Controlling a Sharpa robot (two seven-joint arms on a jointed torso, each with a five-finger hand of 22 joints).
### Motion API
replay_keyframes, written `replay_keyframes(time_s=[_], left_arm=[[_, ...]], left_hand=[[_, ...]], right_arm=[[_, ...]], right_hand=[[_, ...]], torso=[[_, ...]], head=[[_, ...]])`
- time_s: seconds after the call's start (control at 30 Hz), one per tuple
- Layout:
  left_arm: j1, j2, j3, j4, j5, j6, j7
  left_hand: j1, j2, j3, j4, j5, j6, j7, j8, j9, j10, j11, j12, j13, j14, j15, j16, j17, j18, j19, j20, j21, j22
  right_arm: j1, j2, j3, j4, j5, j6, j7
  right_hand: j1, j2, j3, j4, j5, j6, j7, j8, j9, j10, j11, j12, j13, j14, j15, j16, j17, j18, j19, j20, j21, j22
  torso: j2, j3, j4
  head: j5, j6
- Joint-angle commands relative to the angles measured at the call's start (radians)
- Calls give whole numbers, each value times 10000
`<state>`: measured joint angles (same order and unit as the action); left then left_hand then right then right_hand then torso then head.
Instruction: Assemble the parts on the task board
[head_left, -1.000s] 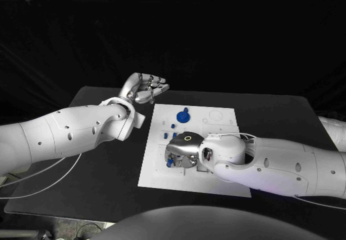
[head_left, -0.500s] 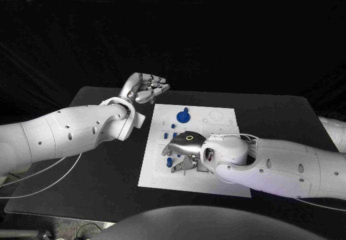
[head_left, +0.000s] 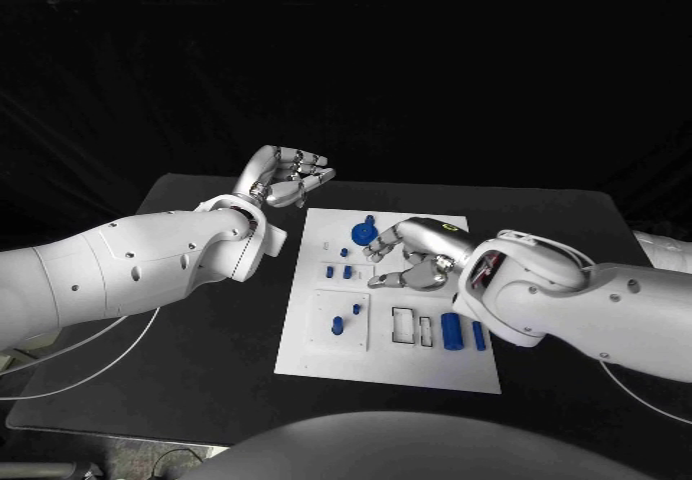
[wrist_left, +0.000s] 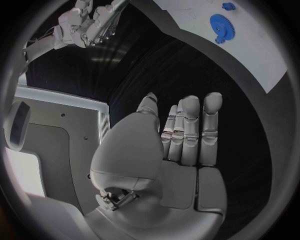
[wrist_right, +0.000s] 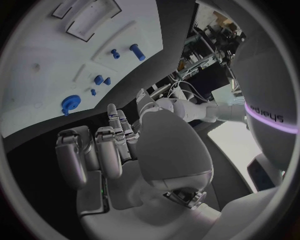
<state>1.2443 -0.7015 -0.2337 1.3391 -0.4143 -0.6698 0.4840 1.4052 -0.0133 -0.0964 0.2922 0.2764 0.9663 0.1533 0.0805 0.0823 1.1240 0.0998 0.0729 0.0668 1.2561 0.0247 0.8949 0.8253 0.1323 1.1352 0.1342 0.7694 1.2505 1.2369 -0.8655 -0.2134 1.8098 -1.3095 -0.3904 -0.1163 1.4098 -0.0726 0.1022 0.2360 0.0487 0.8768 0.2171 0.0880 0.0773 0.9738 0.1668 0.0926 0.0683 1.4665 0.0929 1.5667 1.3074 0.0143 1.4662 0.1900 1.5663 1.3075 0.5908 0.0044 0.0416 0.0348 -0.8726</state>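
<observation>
While silver right hand (head_left: 414, 258) hovered, fingers curled, grasping nothing, above white flat task board (head_left: 317, 355), small blue plastic parts (head_left: 462, 331) lay there unassembled; silver left hand (head_left: 289, 176), partly open, empty, waited beyond board's far corner, likely for clearance.

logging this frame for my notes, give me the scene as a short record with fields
surface: black table
task board: white plate in the middle of the table
blue gear: on the far part of the board
blue cylinders: two lying side by side near the board's right edge, beside two rectangular slots
small blue pegs: mid-board, two more on the raised square at the left
left hand: off the board past its far left corner, fingers curled, holding nothing
right hand: above the board next to the gear, nothing visibly held
</observation>
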Motion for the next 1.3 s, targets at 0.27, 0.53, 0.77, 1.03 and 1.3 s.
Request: replay_keyframes(time_s=[0.27, 0.53, 0.77, 1.03, 1.3], left_arm=[[4, 124, 6, -64, -48, 125, 98], [4, 212, 5, -100, -48, 138, 68], [6, 276, 5, -149, -48, 128, 36], [7, 378, 5, -214, -48, 170, 28], [6, 371, 4, -224, -48, 208, 28]], left_hand=[[-26, 84, -67, -1, 59, -40, 58, -31, -17, -66, 13, -46, -13, 26, 48, -17, 7, 142, 69, 20, -57, -8], [-26, 84, -67, -1, 59, -40, 58, -31, -17, -66, 13, -46, -13, 26, 48, -17, 7, 142, 69, 20, -57, -8], [-29, 88, -75, 1, 58, -39, 59, -31, -16, -65, 14, -45, -12, 21, 48, -31, -7, 141, 76, 20, -56, -6], [-29, 88, -75, 1, 58, -39, 59, -31, -16, -65, 14, -45, -12, 21, 48, -31, -7, 141, 76, 20, -56, -6], [-29, 88, -75, 1, 58, -39, 59, -31, -16, -65, 14, -45, -12, 21, 48, -31, -7, 141, 76, 20, -56, -6]], right_arm=[[538, -1572, -22, 850, 3815, -98, -419], [595, -2900, -163, 1389, 4650, 1112, -2167], [464, -3806, -220, 1756, 4649, 1791, -3618], [193, -4073, -231, 1925, 4147, 1677, -4298], [-298, -3836, -232, 1923, 2802, 1477, -4816]], right_hand=[[-177, 575, -241, 272, 1, 210, -144, 26, 5, 1247, -242, 651, 185, 1043, -54, 41, 2634, -143, 1046, 79, 45, 2633], [-963, 1123, -1028, 514, 231, -413, -467, 29, -3, 2015, -716, 2708, 1635, 1043, -522, 41, 2634, -21, 754, -450, -349, 2466], [-1636, 1498, -2479, 512, 1100, -1663, -553, 1263, 400, 1299, -769, 12471, 11333, 1043, -629, 41, 2634, 97, 471, -471, -824, 2268], [-1892, 1454, -3198, 501, 1639, -2055, -563, 2601, 831, 5970, -882, 14782, 15025, 1043, -692, 41, 2634, 159, 354, -587, -1068, 2185], [-2189, 1464, -3463, 482, 2230, -1414, -582, 3960, 1590, 5970, -743, 14782, 15025, 1043, -605, 41, 2634, 85, 549, -535, -804, 2297]], torso=[[-22, -12, 9], [-22, -25, 3], [-40, -52, -37], [-54, -79, -54], [-41, -69, -65]], head=[[-528, 0], [-1420, 0], [-2076, 0], [-2506, 0], [-2596, 0]])
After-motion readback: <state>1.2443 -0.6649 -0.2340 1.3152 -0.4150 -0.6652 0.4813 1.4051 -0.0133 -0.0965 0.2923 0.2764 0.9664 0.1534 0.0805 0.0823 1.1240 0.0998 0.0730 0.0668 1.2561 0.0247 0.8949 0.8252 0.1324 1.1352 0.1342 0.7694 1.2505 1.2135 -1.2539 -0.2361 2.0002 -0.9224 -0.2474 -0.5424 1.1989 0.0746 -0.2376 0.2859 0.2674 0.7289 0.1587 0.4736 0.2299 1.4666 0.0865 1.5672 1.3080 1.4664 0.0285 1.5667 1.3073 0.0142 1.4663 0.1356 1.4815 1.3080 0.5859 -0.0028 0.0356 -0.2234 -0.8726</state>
